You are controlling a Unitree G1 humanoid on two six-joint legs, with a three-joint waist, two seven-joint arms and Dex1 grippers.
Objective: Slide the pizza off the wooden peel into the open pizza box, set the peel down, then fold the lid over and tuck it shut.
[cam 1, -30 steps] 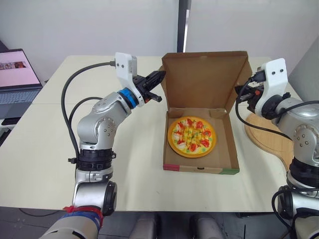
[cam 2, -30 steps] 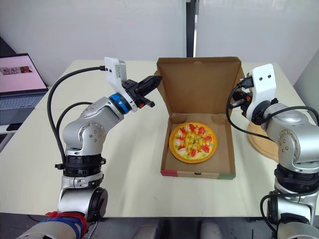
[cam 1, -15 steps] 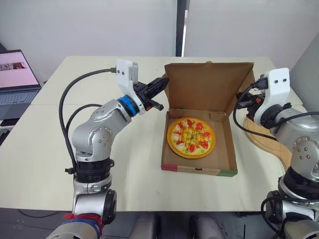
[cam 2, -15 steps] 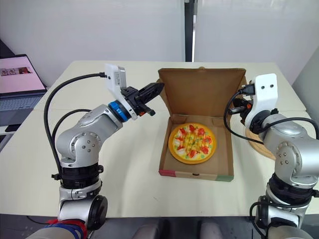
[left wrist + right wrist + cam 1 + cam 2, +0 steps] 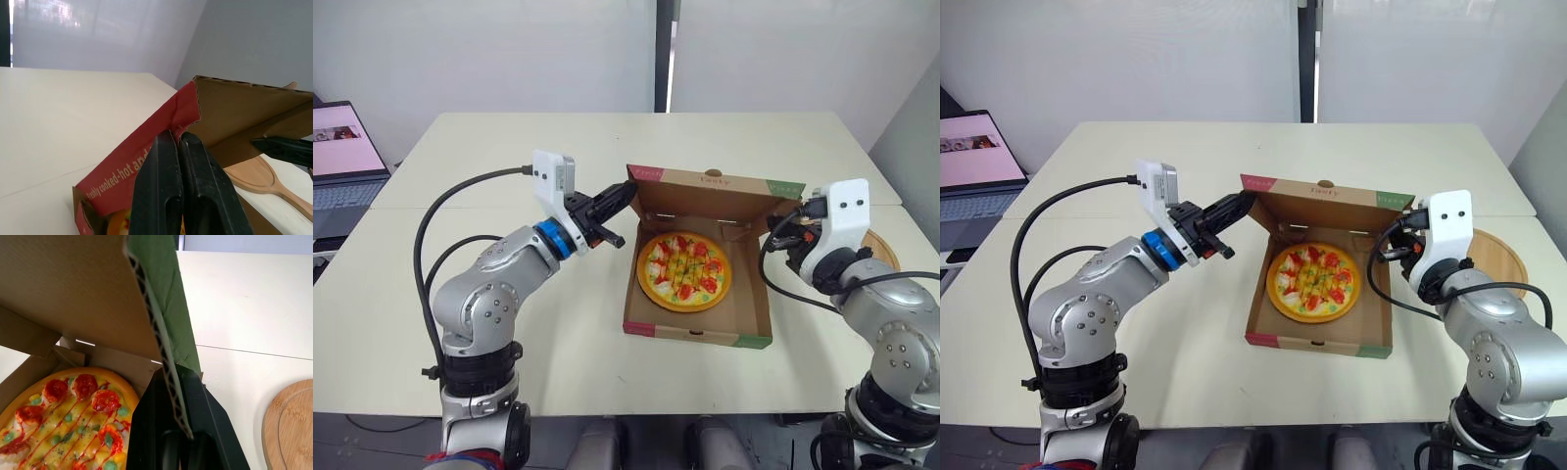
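The pizza [image 5: 683, 271] lies in the brown pizza box [image 5: 695, 336] at the table's middle. Its lid [image 5: 715, 182] leans forward, partway over the pizza, printed front flap showing. My left gripper [image 5: 625, 193] is shut on the red flap [image 5: 146, 147] at the lid's left corner. My right gripper [image 5: 1393, 240] is shut on the green flap [image 5: 171, 308] at the lid's right corner. The wooden peel [image 5: 1494, 257] lies flat on the table to the right of the box, behind my right arm.
A laptop [image 5: 337, 147] with its screen up stands at the table's far left edge. Bare table [image 5: 509, 147] stretches behind and to the left of the box. A wall stands behind the table.
The lid has swung from upright down toward me, partway over the pizza. Both grippers came down and forward with its corners. The camera has shifted as well.
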